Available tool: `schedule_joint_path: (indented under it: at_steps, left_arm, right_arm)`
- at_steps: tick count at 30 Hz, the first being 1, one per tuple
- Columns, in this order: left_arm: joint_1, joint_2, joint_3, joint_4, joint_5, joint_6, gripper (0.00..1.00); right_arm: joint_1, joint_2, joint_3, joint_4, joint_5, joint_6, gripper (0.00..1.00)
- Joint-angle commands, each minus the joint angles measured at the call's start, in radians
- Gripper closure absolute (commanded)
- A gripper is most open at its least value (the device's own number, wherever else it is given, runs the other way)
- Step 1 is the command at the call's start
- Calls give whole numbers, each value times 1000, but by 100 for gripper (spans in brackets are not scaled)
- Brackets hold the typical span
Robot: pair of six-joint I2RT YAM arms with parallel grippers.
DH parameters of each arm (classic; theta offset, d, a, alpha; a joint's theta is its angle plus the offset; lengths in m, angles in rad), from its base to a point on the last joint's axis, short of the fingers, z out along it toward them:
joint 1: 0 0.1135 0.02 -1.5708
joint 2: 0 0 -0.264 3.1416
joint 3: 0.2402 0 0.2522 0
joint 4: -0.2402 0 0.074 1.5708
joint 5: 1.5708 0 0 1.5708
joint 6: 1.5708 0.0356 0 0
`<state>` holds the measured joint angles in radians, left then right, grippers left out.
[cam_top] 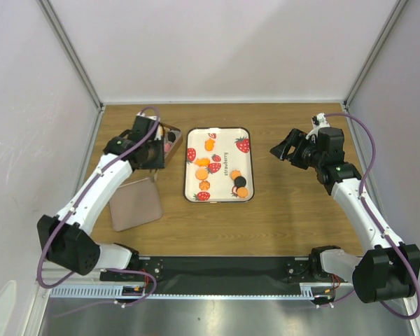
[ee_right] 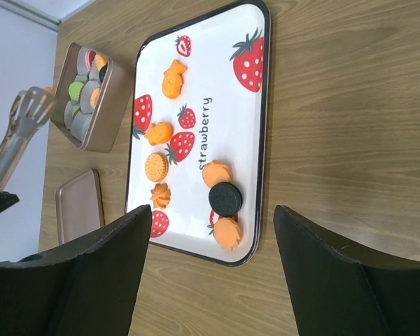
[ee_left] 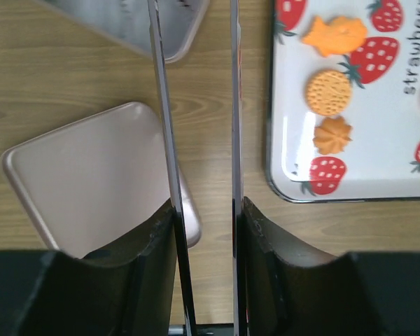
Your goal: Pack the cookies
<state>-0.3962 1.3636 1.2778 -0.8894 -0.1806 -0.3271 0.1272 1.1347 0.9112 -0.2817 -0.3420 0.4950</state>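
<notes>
Upper left in the top view, left pincer (cam_top: 148, 140) clamped tongs (ee_right: 17, 129) by the tin (ee_right: 108, 105); right pincer (cam_top: 281, 149) gaped empty.

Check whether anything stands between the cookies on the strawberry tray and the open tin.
Nothing visible does. The tin stands open just beside the tray, its lid lying apart on the table. The cookies lie uncovered, and the tongs in the left gripper hang near the tin.
</notes>
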Motion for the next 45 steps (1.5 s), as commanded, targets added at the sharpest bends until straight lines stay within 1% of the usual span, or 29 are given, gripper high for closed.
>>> schedule_joint_path:
  at_steps: [1, 7, 14, 19, 33, 45]
  left_arm:
    - [81, -46, -28, 7, 21, 57, 59]
    - [145, -24, -29, -19, 16, 79, 58]
    - [183, -1, -41, -42, 3, 89, 58]
    - [209, 34, -51, -20, 18, 97, 58]
    - [238, 95, -57, 1, 12, 108, 58]
    - [247, 115, -54, 14, 15, 114, 54]
  right_arm:
    - [3, -12, 17, 19, -15, -10, 23]
    - [2, -9, 17, 18, -18, -9, 23]
    - [3, -3, 18, 18, -28, -7, 23]
    - [3, -7, 18, 18, -29, -7, 23]
    - [3, -13, 17, 21, -37, -4, 23]
    - [2, -15, 17, 16, -35, -7, 23]
